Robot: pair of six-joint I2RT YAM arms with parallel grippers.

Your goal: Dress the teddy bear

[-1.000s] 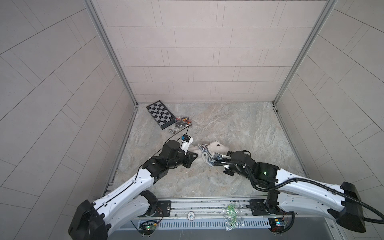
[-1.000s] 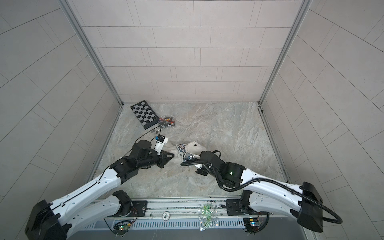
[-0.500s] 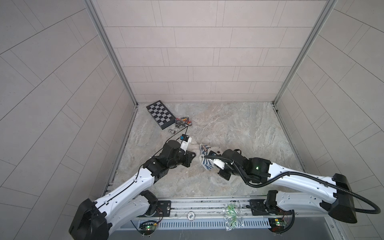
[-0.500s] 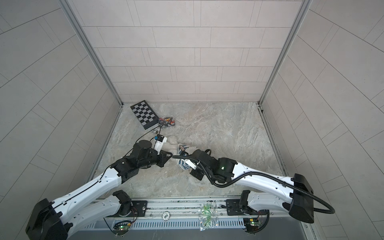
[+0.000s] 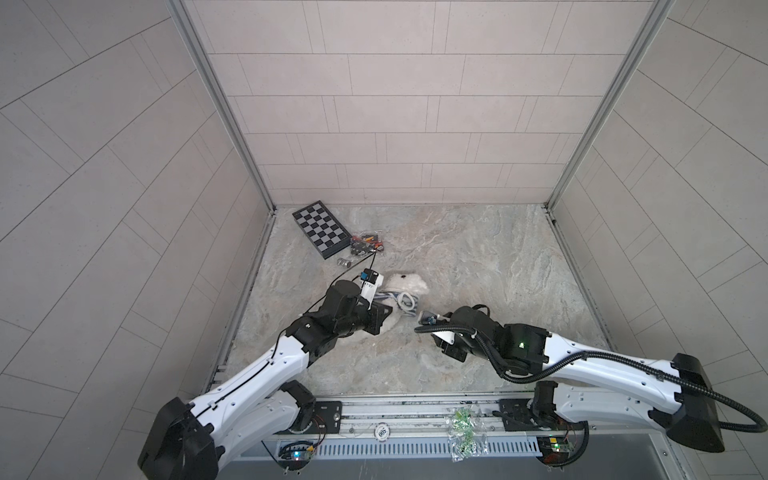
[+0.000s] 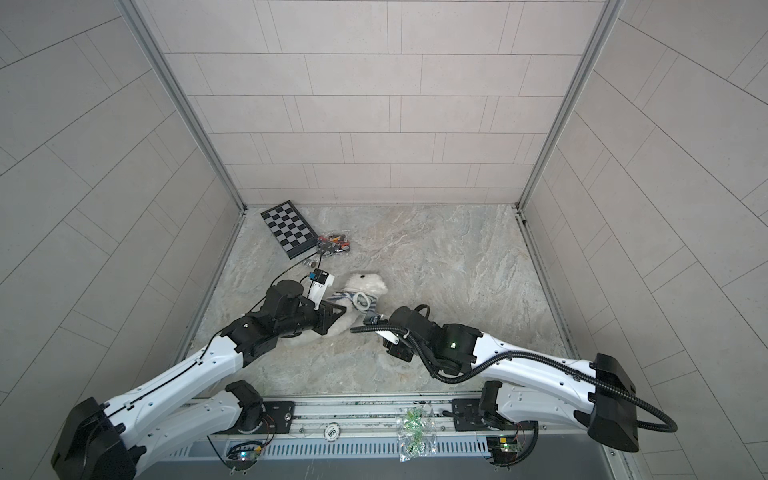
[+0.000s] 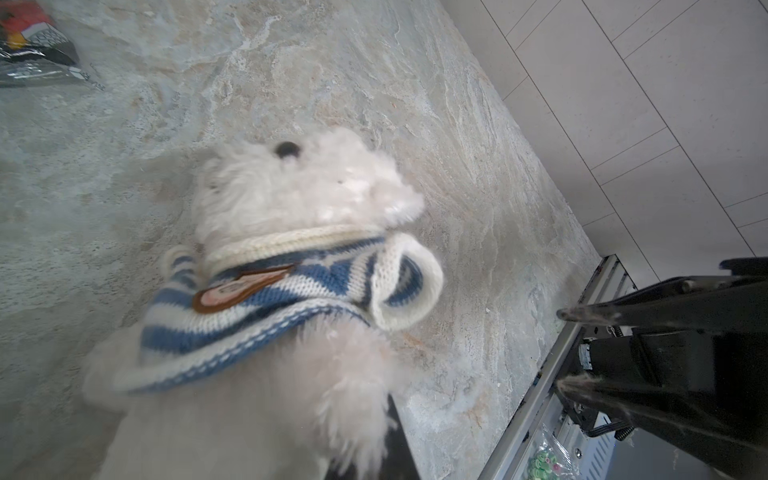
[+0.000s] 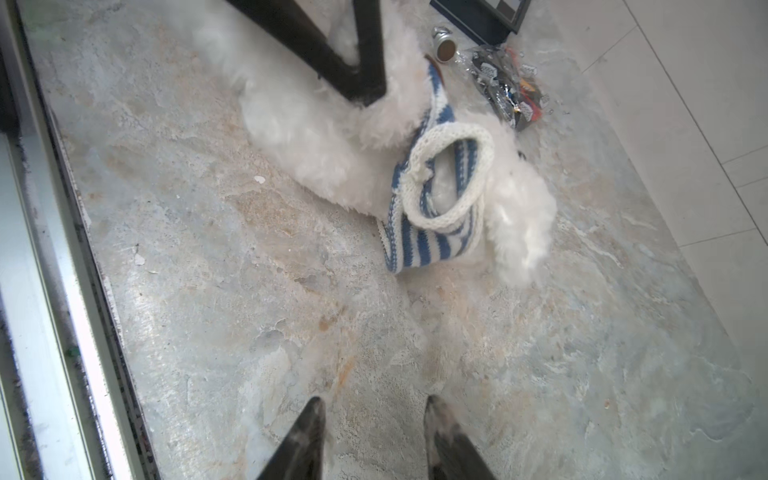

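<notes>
Okay, my right gripper [image 8: 374, 403], parted and empty, faces the teddy bear [image 8: 307, 137] just ahead, sleeve [image 8: 436, 243] toward me; left gripper [image 8: 368, 94] clamps its fur.

The right gripper [image 8: 374, 415] has its fingertips apart above the floor [image 8: 232, 299]. Near it lies the teddy bear [image 8: 316, 137], a striped shirt [image 8: 432, 245] bunched on it.

Lying on the mottled grey table [image 5: 478, 270]: teddy bear [image 5: 405, 283] left of centre, checkerboard [image 5: 321, 228] near the far left corner, bag of small parts [image 5: 365, 245] and small metal cylinder [image 5: 343, 262] just beside the board.
</notes>
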